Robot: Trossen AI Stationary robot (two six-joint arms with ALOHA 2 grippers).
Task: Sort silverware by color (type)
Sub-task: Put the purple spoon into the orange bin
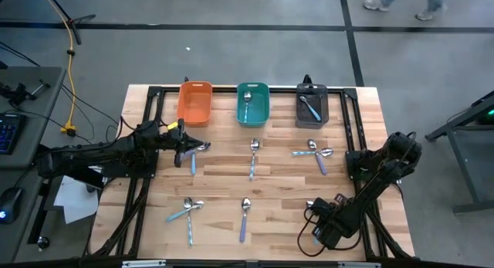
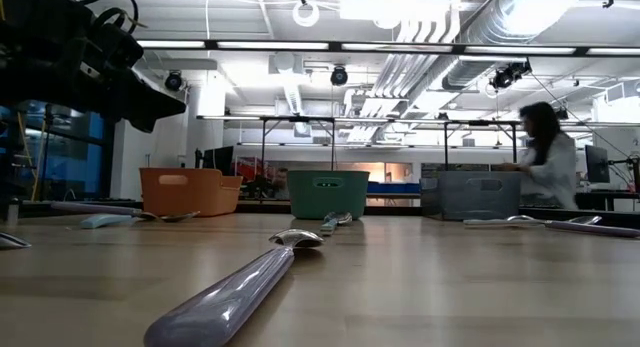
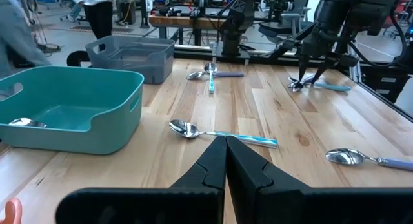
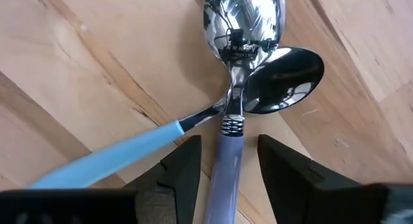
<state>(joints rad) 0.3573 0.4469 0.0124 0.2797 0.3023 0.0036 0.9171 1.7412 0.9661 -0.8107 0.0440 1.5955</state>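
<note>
Silverware is lying scattered across the counter (image 1: 270,183) in crossed pairs and singles, and we are seeing two more pieces already in the bins: one spoon in the teal bin (image 1: 252,104), one in the dark grey bin (image 1: 312,106), none that we can make out in the orange bin (image 1: 194,102).

We are watching the right hand (image 4: 229,161) hanging just above a crossed pair at the counter's near right corner, its fingers standing apart on either side of the purple-handled spoon (image 4: 224,169). The light-blue-handled spoon (image 4: 110,156) is lying across it, their necks touching just ahead of the fingertips, both bowls beyond them.

We are seeing the left hand (image 3: 225,146) with its fingers pressed together and gripping nothing. It is hovering over the counter in front of the orange bin, with a teal-handled spoon (image 3: 219,132) lying just ahead of its tip and the teal bin off to one side.
</note>
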